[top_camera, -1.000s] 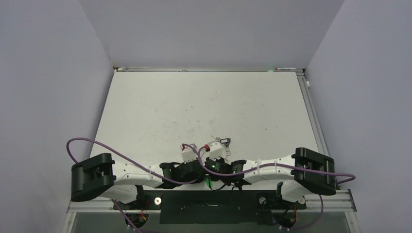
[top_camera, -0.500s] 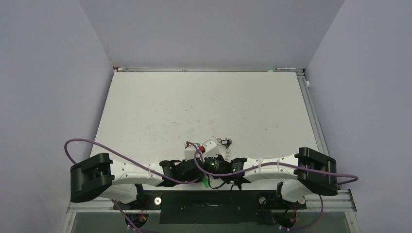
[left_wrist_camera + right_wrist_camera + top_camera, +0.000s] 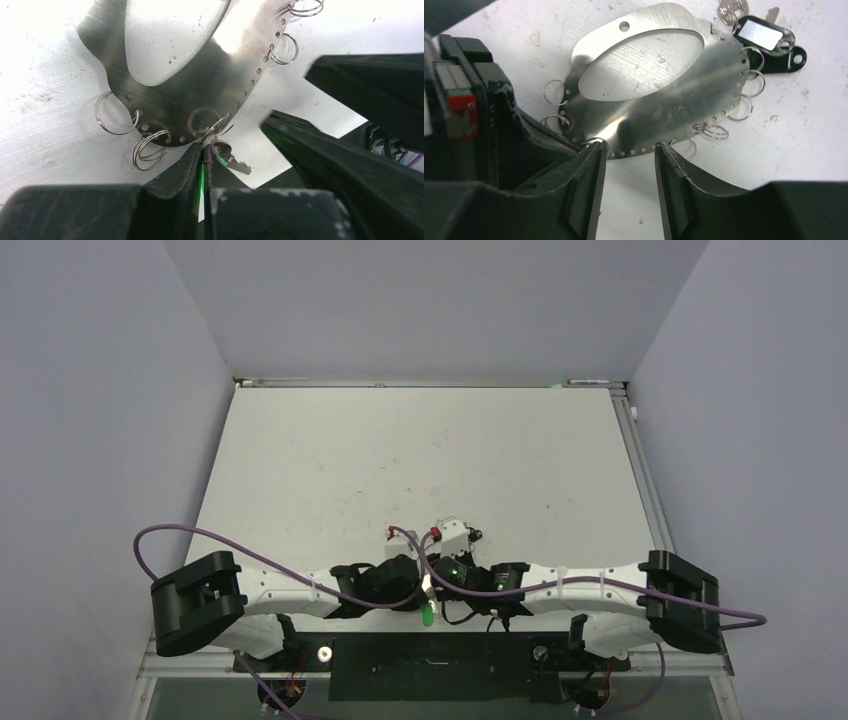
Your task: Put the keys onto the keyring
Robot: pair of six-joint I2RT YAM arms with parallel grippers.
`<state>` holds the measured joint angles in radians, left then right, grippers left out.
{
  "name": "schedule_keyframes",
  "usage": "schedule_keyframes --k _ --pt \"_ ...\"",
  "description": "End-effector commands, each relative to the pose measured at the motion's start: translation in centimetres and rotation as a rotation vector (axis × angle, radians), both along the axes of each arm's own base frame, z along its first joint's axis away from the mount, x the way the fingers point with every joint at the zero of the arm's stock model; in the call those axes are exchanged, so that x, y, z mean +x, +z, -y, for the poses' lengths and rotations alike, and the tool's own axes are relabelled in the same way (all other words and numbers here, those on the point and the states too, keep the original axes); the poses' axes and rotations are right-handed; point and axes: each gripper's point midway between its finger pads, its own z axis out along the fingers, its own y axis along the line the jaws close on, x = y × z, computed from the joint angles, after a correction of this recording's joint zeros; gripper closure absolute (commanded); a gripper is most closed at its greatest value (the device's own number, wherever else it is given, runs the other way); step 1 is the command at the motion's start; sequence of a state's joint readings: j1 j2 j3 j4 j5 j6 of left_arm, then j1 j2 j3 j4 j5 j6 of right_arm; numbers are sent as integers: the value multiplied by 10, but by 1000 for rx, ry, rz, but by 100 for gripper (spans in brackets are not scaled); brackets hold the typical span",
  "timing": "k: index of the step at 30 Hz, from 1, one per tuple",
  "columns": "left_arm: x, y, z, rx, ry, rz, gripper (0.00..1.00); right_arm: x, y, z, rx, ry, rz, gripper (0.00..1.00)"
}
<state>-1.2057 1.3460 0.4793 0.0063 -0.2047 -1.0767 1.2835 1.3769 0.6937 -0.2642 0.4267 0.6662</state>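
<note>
Green-headed key [image 3: 222,161] looks pinched in L gripper [image 3: 203,150], its jaws pressed tight together right at the keyring [image 3: 210,90] rim. My read: key is tiny, light, stiff, slick on the blade, so take it by the plastic head. Keyring is a flat brushed-steel plate w/ oval cutout, its rim holes carrying small split rings [image 3: 152,152]. Prob. thin, rigid, apt to skate on the table [image 3: 400,440], so best held by the rim. R gripper [image 3: 628,185] is spread, fingers either side of the plate's near rim, empty; contact w/ plate unclear. Other keys [image 3: 764,34], dark-headed, lie at the plate's far-right rim. All this sits by the middle of the table's near edge.
</note>
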Motion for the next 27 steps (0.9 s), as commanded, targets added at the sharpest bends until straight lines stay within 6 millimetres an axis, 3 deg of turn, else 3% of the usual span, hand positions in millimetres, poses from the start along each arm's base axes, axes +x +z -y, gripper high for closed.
schedule_keyframes --k 1,7,13,16,24,27 --pt "-4 -5 0 -17 -8 -23 100 -10 15 -1 251 -155 -82 58" --pt "-10 -4 5 -59 -9 -49 100 -25 0 7 365 -204 -154 61" --pt "-10 5 3 -29 -47 -18 100 -25 6 8 333 -132 -121 62" --pt "-12 6 -5 16 -63 -19 100 -30 6 6 370 -114 -140 63" --pt "-17 14 -3 45 -148 -11 100 -37 8 -1 433 -72 -163 65" --pt "-15 12 -8 95 -155 -6 93 -33 9 2 397 -66 -137 65"
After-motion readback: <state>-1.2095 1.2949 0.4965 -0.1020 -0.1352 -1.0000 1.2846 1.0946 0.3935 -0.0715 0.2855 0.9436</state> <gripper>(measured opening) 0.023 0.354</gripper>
